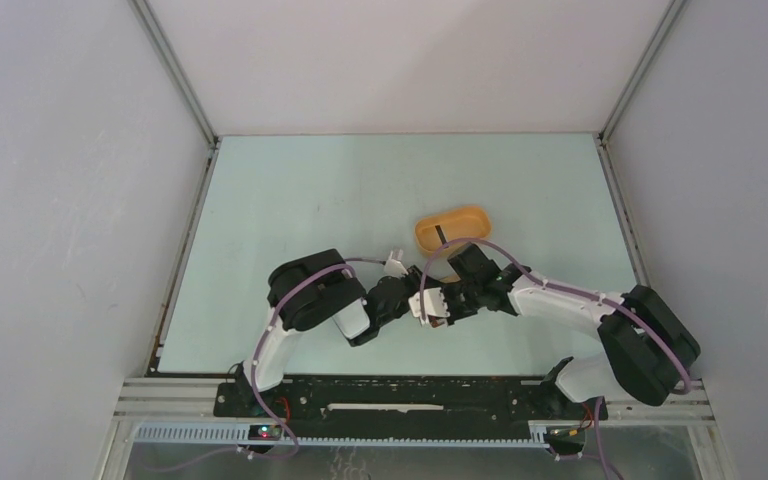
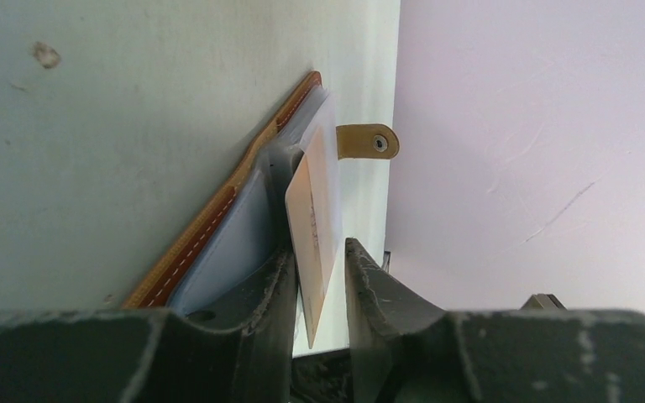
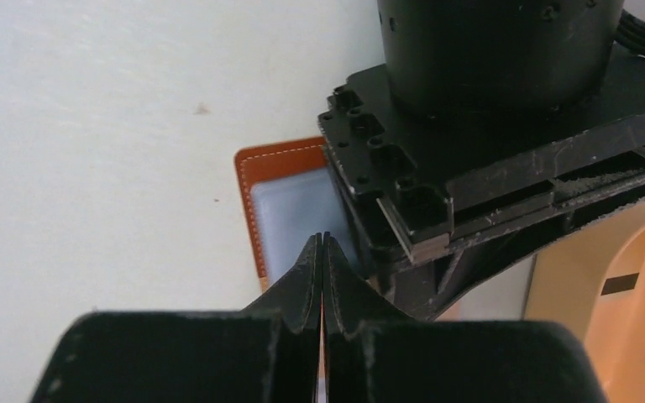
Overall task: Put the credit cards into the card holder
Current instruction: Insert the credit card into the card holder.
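Note:
The card holder (image 2: 218, 220) lies open on the table, brown stitched leather around bluish sleeves, its snap tab (image 2: 370, 141) sticking out. A pale credit card (image 2: 312, 220) stands on edge, its far end in a sleeve. My left gripper (image 2: 319, 250) is open around the card's near end, which rests against the left finger with a gap to the right one. My right gripper (image 3: 321, 238) is shut, its tips over the holder's sleeve (image 3: 290, 214) beside the left gripper's body (image 3: 470, 151). From above, both grippers meet over the holder (image 1: 430, 310).
An orange-yellow oval tray (image 1: 425, 235) sits just behind the grippers, with a dark-striped card (image 3: 620, 283) inside it. White walls (image 1: 80, 200) enclose the table on the left, right and back.

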